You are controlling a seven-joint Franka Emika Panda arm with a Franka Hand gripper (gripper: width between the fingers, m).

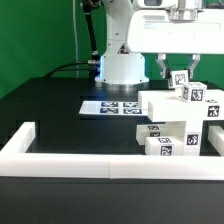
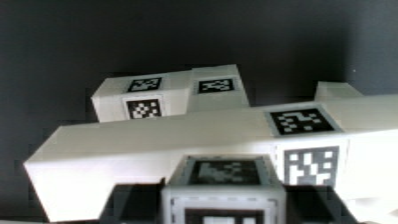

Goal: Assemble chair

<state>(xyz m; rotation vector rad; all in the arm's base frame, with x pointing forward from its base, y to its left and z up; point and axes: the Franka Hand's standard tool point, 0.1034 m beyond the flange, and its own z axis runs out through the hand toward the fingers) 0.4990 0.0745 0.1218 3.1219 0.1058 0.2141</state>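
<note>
While jaws grip a chair part [image 1: 181,80], stacked parts [image 1: 175,125], marker board [image 1: 112,106] nearby.

The exterior view looks level across the black table [image 1: 60,110] from its front edge toward the arm's base [image 1: 122,68] at 12 o'clock. The wrist view looks steeply down, close above the chair parts [image 2: 214,125]. Both views share those tagged white blocks [image 1: 178,120].

The chair parts [image 1: 178,122] are looking like smooth white plastic with matt printed tags; the table [image 1: 60,112] is showing matt black, the barrier wall [image 1: 70,162] smooth white.
</note>
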